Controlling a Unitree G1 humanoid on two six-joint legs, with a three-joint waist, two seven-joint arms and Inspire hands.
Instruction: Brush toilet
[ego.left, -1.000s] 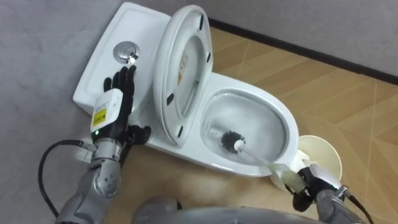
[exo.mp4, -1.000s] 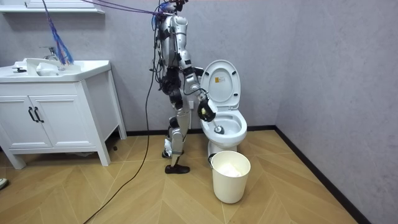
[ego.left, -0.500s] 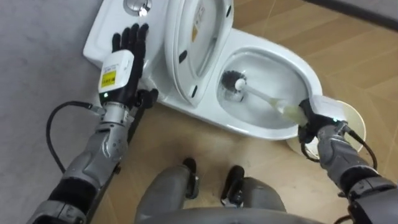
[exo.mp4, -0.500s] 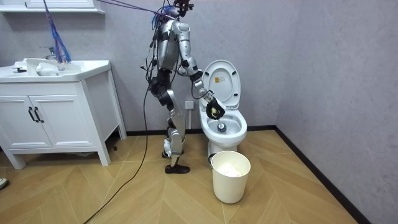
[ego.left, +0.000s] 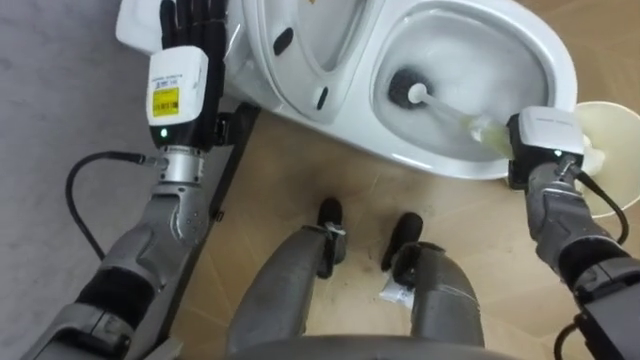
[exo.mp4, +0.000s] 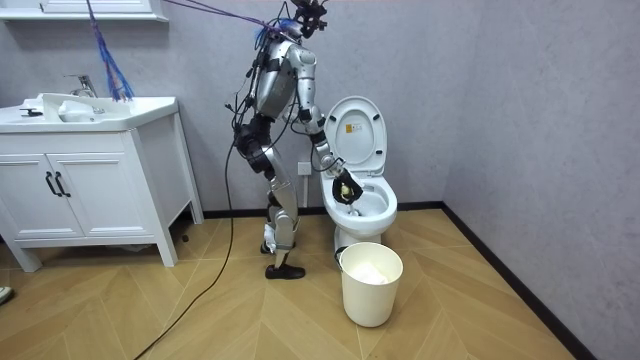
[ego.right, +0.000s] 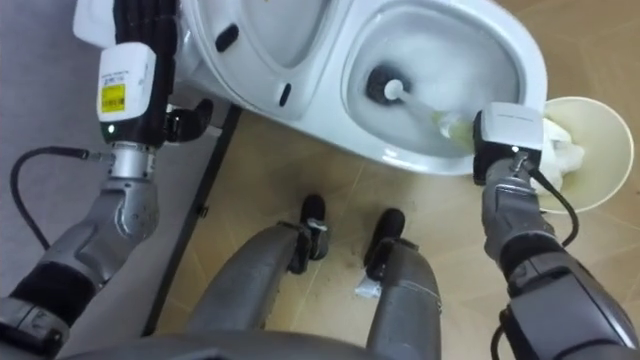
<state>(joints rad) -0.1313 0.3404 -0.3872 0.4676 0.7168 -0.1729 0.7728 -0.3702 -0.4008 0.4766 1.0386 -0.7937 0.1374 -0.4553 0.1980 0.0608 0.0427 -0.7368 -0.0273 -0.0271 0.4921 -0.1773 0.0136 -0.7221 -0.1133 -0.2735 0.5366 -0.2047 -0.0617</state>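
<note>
Brush (ego.left: 410, 88) in the toilet: its dark head lies low inside the bowl (ego.left: 455, 28), and its pale handle slants up over the near rim to the right robot hand (ego.left: 545, 142). That hand is curled round the handle's end, just outside the rim, with its back turned to the camera.

The lid (ego.left: 310, 40) stands raised on the robot's left of the bowl, between the brush and the left robot hand (ego.left: 180, 65). The left robot hand is held in the air with only its fingers over the tank's edge, straight and pressed side by side, just beside the lid's hinge end.

A cream bin (ego.left: 612, 130) stands on the floor (ego.left: 300, 180) next to the right robot hand, on its far side from the bowl, and closes off that side. A grey wall (ego.left: 50, 110) runs behind the tank, near the left arm.

In the room view the robot stands close against the toilet's side, bent over the bowl, with the bin in front of the toilet. A white cabinet (exo.mp4: 90, 170) stands well apart at the room view's left. Bare floor lies open between the cabinet and the robot, and in front of the bin.
</note>
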